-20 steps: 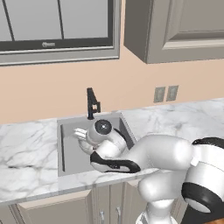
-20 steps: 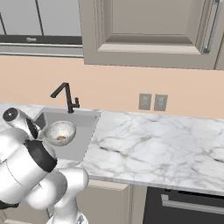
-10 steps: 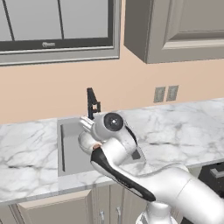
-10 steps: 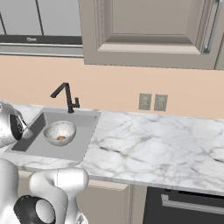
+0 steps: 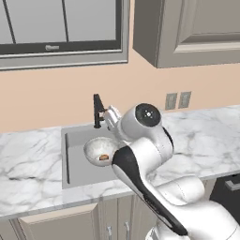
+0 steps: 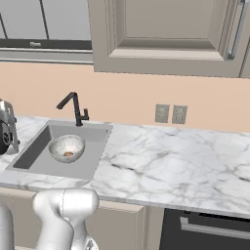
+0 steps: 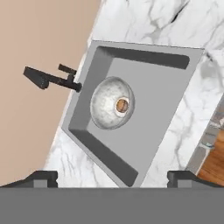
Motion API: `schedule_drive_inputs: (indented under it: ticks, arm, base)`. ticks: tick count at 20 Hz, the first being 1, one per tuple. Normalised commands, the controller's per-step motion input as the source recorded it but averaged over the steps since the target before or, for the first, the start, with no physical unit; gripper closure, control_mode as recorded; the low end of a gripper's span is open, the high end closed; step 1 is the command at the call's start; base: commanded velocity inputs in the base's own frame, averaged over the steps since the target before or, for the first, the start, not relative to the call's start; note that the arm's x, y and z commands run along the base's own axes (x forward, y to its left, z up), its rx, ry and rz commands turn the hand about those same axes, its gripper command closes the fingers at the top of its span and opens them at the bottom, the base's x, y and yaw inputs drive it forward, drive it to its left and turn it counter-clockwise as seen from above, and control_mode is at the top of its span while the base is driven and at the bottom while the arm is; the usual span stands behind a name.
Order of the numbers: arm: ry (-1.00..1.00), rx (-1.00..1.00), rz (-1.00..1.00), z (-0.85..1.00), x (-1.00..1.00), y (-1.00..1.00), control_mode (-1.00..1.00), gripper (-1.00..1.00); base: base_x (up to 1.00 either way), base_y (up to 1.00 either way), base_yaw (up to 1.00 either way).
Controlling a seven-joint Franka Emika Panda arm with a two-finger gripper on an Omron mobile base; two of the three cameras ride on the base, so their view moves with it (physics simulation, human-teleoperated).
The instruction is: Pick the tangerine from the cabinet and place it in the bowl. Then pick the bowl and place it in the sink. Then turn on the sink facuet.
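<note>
The tangerine (image 7: 122, 105) lies inside the bowl (image 7: 105, 109), off-centre on its inner surface. The bowl rests on the flat bottom of the sink (image 7: 148, 109), near the back wall, apart from the side walls. The sink faucet (image 7: 52, 78) stands on the sink's grey rim behind the basin, its spout reaching over the rim. The gripper (image 7: 112, 177) hangs above the sink, fingers spread wide apart, holding nothing.

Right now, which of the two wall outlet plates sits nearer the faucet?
The left outlet plate; the right plate lies farther from the sink facuet.
</note>
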Motion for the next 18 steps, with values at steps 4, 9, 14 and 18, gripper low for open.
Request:
schedule_drive_inputs:
  ticks: [4,9,14,18]
  arm:
    - [0.05,0.35,-0.28,0.45,-0.62,-0.84,-1.00,-1.00]
    - [-0.01,0.13,-0.08,-0.42,-0.21,-0.33,-1.00,-1.00]
    - [-0.07,0.33,-0.04,-0.26,0.01,-0.33,-1.00,-1.00]
    - [-0.29,0.85,-0.24,0.08,0.00,-0.65,-1.00,-1.00]
  base:
    - [0.00,0.00,0.00]
    - [0.00,0.00,0.00]
    - [0.00,0.00,0.00]
    - [0.00,0.00,0.00]
